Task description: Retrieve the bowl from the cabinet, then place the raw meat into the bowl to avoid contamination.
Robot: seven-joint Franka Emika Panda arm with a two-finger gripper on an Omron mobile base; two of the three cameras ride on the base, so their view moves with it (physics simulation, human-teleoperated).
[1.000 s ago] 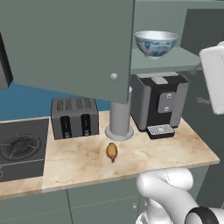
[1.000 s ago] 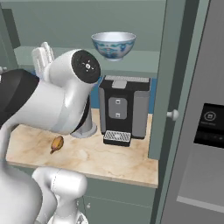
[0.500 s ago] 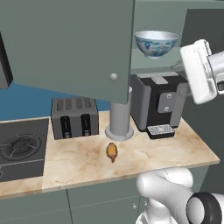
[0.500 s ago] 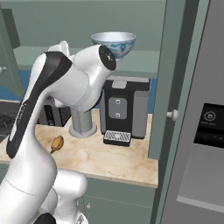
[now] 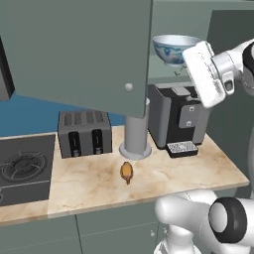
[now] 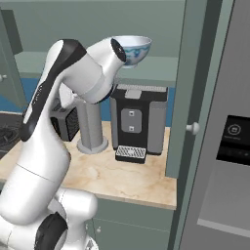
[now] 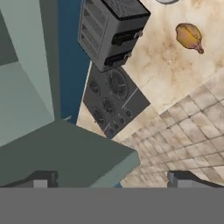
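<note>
Pincer (image 7: 109, 179) spread wide, nothing held, raised beside the cabinet (image 5: 74, 49) opening. Bowl (image 5: 172, 48) sat on the inner shelf (image 5: 171, 77), near its front edge, above the coffee machine (image 5: 176, 119). Raw meat (image 5: 127, 171) lay on the surface (image 5: 89, 181) in open space before the grey canister (image 5: 135, 136), apart from the toaster (image 5: 84, 133).

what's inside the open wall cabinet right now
The bowl stands upright on the cabinet shelf above the coffee machine. The open door and the arm cover part of the shelf.
</note>
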